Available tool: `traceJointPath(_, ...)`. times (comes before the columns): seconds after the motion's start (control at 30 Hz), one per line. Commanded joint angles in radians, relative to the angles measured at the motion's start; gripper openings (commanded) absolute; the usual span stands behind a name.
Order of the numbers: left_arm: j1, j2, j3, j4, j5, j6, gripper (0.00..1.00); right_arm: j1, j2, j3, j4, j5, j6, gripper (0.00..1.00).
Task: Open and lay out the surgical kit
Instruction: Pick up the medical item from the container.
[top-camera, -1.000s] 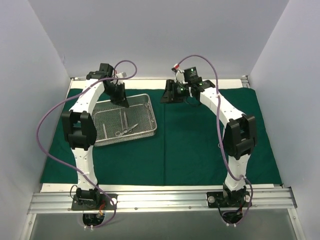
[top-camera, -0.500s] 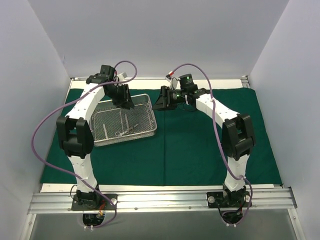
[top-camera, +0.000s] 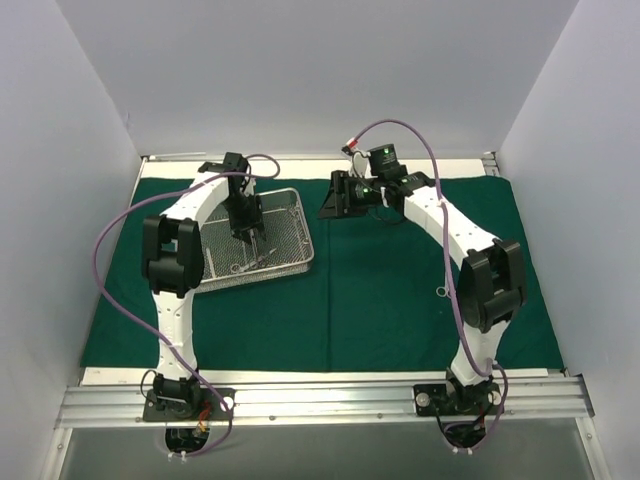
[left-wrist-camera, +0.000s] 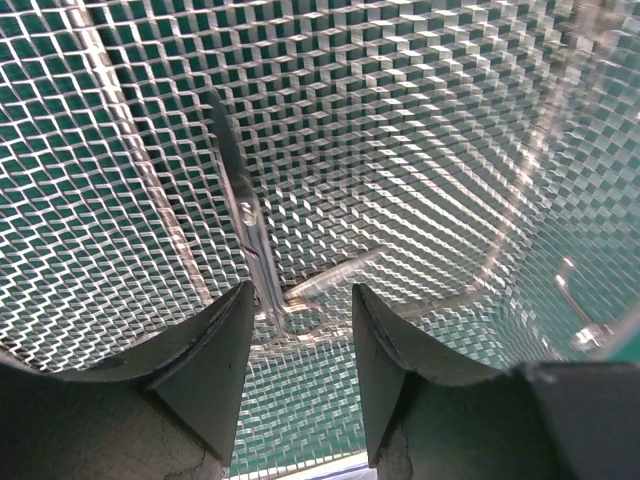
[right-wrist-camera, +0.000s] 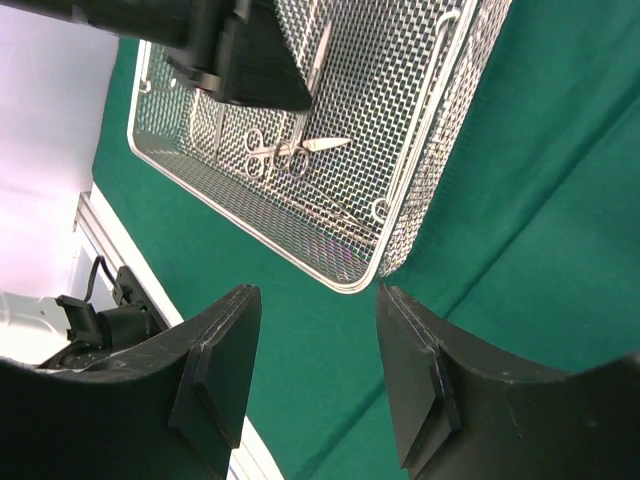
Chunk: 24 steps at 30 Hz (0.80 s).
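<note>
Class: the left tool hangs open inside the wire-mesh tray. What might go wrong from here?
The left tool straddles a slim steel instrument lying flat on the wire-mesh tray; its fingertips may snag the mesh or slip off. A second instrument seems to cross it, so lifting one may drag the other.

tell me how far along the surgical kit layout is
Done: the green cloth is spread flat, the mesh tray uncovered on it. In hand: the open left claw hovers over one instrument in the tray. Left: the instruments lie in the tray, bar a pair of scissors on the cloth; the right claw is open, empty.
</note>
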<state>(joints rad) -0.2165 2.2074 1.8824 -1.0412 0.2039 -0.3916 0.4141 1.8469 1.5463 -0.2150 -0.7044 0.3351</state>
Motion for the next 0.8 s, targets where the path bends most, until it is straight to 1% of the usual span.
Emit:
traceJointPath(0.0,-0.004,0.02,0.044,-0.025,-0.052,-0.032,0.52,-0.024,-0.081,-0.02,-0.034,0.014,-0.039,0.49)
traceJointPath(0.13,-0.004,0.034,0.034,-0.025,-0.084,-0.036,0.52,-0.047,-0.103,-0.048,-0.034,0.01,-0.044,0.49)
traceJointPath(0.27,-0.006,0.064,0.03,-0.031,-0.087,-0.029,0.52,-0.067,-0.114,-0.066,-0.024,-0.001,-0.042,0.49)
traceJointPath(0.57,-0.015,0.116,0.009,-0.022,-0.081,-0.021,0.43,-0.074,-0.094,-0.046,-0.032,-0.006,-0.044,0.49)
traceJointPath(0.63,-0.015,0.129,0.012,-0.023,-0.069,-0.015,0.38,-0.074,-0.094,-0.04,-0.034,0.003,-0.042,0.49)
traceJointPath(0.67,-0.015,0.136,0.017,-0.023,-0.064,-0.01,0.3,-0.072,-0.092,-0.038,-0.038,0.005,-0.042,0.48)
traceJointPath(0.73,-0.014,0.144,0.021,-0.026,-0.046,0.002,0.2,-0.07,-0.087,-0.026,-0.047,0.014,-0.044,0.48)
traceJointPath(0.77,-0.012,0.147,0.032,-0.036,-0.041,0.008,0.11,-0.069,-0.08,-0.019,-0.058,0.017,-0.048,0.48)
